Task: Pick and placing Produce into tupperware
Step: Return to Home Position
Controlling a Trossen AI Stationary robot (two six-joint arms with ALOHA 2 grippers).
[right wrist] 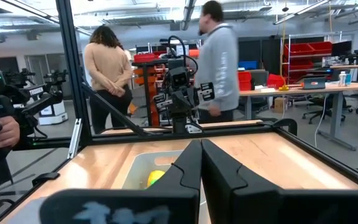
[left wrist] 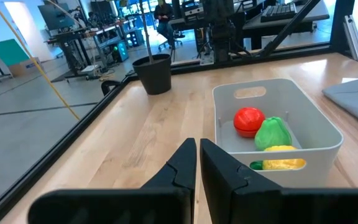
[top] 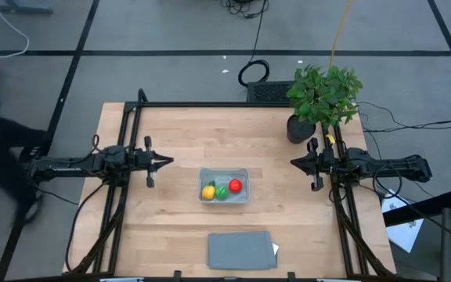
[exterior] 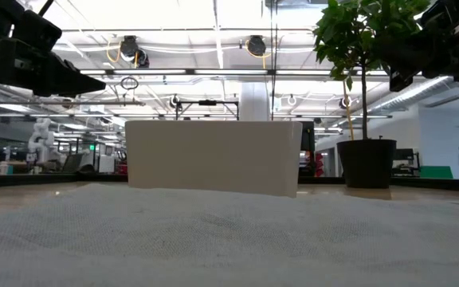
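The tupperware (top: 224, 186) is a pale opaque box with rounded corners, standing at the table's middle. All three produce pieces lie inside it: the yellow one (top: 208, 191), the green one (top: 221, 190) and the round red one (top: 235, 186). The left wrist view shows them too: red (left wrist: 248, 120), green (left wrist: 272, 132), yellow (left wrist: 280, 158). My left gripper (top: 167, 161) hovers left of the box with its fingers shut on nothing. My right gripper (top: 294, 162) hovers right of it, also shut and empty. The right wrist view catches the box (right wrist: 143, 168) and the yellow piece (right wrist: 156, 177).
A flat grey cloth (top: 241, 251) lies near the table's near edge, in front of the box. A leafy potted plant (top: 323, 98) stands at the far right, close behind my right arm. Bare wood surrounds the box. People stand in the room beyond the table.
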